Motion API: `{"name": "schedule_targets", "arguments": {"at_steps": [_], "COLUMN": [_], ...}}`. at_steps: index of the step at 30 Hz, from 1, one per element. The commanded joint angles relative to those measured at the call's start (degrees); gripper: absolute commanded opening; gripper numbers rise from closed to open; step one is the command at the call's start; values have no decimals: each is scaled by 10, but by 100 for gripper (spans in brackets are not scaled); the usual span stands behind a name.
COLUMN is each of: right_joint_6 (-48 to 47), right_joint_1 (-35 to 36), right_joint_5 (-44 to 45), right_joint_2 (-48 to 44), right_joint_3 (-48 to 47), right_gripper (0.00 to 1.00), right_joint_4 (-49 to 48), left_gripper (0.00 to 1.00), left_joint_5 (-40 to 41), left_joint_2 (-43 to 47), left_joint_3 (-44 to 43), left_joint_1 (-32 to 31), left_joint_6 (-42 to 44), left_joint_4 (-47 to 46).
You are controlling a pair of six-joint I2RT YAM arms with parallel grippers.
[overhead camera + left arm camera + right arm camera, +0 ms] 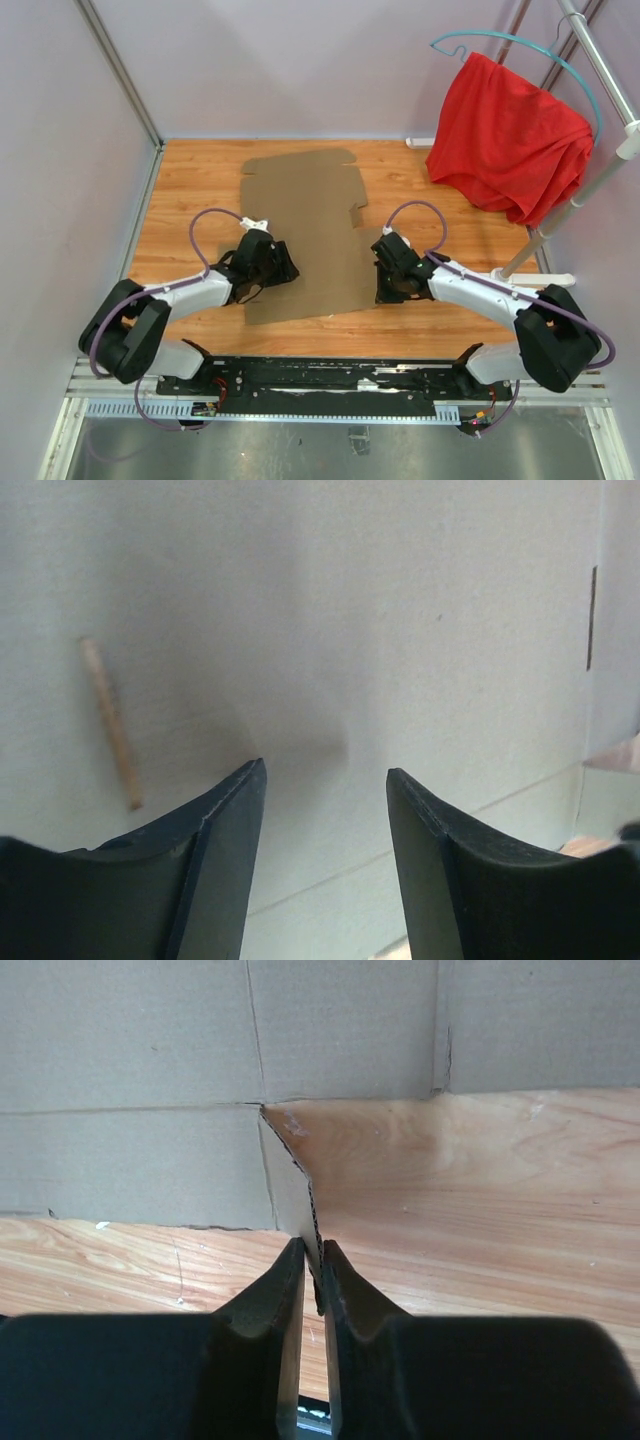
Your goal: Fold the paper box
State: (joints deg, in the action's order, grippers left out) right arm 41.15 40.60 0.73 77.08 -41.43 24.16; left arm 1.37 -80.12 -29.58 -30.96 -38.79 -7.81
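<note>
Red cloth (510,150) hangs (on a teal hanger (505,36)) beside the wooden table (200,180).

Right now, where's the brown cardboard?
From above, the paper box lies on the table, between the left gripper at its left edge and the right gripper, which pinches its right flap.

The fixed top camera looks steeply down from behind the near edge over the whole table (200,170). The left wrist camera sits almost against the box (350,630), facing a flat panel; the right, low and close, faces a lifted edge. All three share the box.
</note>
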Motion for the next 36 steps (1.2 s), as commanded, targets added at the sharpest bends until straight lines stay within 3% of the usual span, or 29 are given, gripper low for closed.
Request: {"name": "schedule_targets", "arguments": {"at_steps": [1,9,13,22,28,36], "right_joint_6": [-1,27,55,112,100,79], "right_joint_1": [11,17,18,18,18,18], "right_joint_5": [83,122,142,144,122,99], "right_joint_2": [-4,-74,-113,-142,-121,-116], "right_joint_3": [-14,-13,-18,-1,-2,0], "right_gripper": [10,1,1,1,1,1], "right_joint_4": [52,78,103,106,80,71], "left_gripper": [59,65,65,64,64,64], "left_joint_5": [26,51,40,25,44,68], "left_joint_2": [82,303,359,334,344,292], "left_joint_3": [-12,8,41,64,68,58], "left_joint_1": [-4,-4,-4,-4,-4,-4], "left_joint_6": [16,-15,-41,-61,-67,-52], "left_joint_4": [140,262,296,303,301,271]}}
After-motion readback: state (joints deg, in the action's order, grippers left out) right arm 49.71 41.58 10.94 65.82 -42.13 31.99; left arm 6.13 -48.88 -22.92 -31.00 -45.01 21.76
